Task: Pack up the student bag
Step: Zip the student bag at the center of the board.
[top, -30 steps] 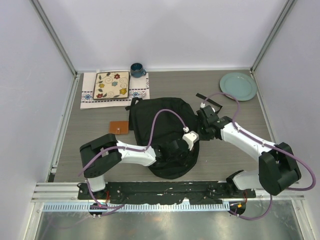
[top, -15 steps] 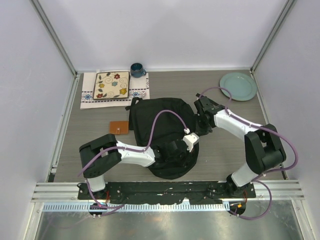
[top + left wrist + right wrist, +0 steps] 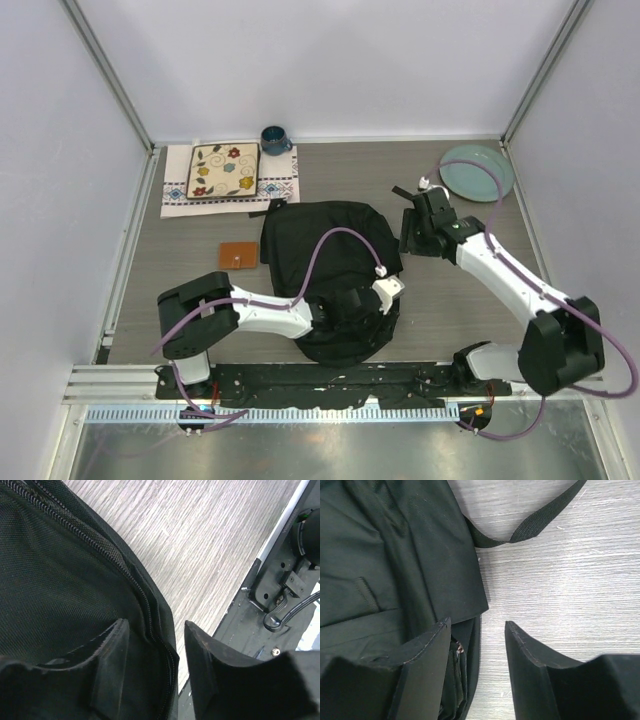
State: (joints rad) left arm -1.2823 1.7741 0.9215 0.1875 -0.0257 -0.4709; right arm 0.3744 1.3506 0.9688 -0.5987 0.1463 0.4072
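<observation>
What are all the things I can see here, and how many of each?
student bag: one, black, lying in the middle of the table
strap: one, black, on the table right of the bag
plate: one, pale green, back right
mug: one, dark blue, at the back
flowery tile: one, cream, on the cloth
cloth: one, white with a patterned edge, back left
small flat square: one, brown, just left of the bag
table: one, grey wood
left arm, right arm: two, white and black, purple cables
left fingers, right fingers: two pairs, black, open, at the bag's edges
</observation>
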